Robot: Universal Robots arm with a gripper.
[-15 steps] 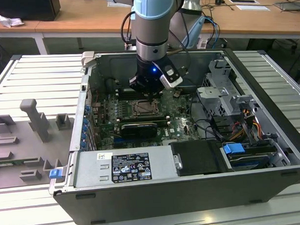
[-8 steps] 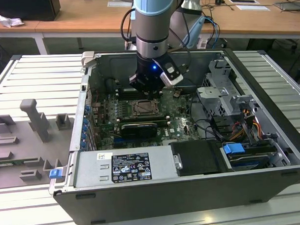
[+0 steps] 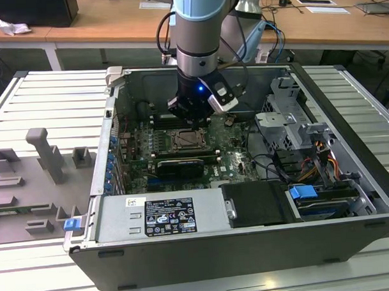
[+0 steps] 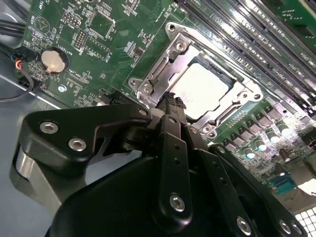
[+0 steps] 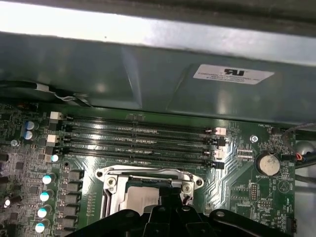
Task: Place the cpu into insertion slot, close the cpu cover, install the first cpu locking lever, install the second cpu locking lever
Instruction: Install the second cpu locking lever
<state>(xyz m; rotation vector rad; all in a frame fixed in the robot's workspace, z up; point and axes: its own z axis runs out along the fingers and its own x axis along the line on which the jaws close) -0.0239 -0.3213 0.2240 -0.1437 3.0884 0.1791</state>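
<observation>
Exterior view, arm: the Universal Robots arm is lowered into the open computer case [image 3: 347, 134], with the claw [image 3: 192, 117] held just above the insertion slot [image 3: 189, 140] on the motherboard [image 3: 233, 150].
Exterior view, surroundings: the case is set on a slatted metal worktop [image 3: 46, 99]; grey fixture blocks [image 3: 45, 157] are seen at the exterior view's left, well apart from the slot.
Second wrist view, cpu: the cpu [image 4: 201, 89] is seated in the insertion slot [image 4: 244, 111], its pale metal top lying flat and level with the frame around it.
Second wrist view, cpu cover: the cpu cover [image 4: 174, 52] is seen lying down around the chip, the chip showing through its square cut-out.
Second wrist view, claw: the claw [image 4: 172, 101] is positioned at the slot's edge, just beside the cover frame; its fingers are drawn together, and nothing is seen gripped between them.
First wrist view, slot: the insertion slot [image 5: 148, 175] is shown beside the long memory slots [image 5: 138, 140], with the cpu [image 5: 140, 200] inside it and the claw tip [image 5: 170, 200] at its rim.
Progress, judged: placement appears done and the cover appears lowered.
Remaining, judged: whether either locking lever is latched cannot be told.
</observation>
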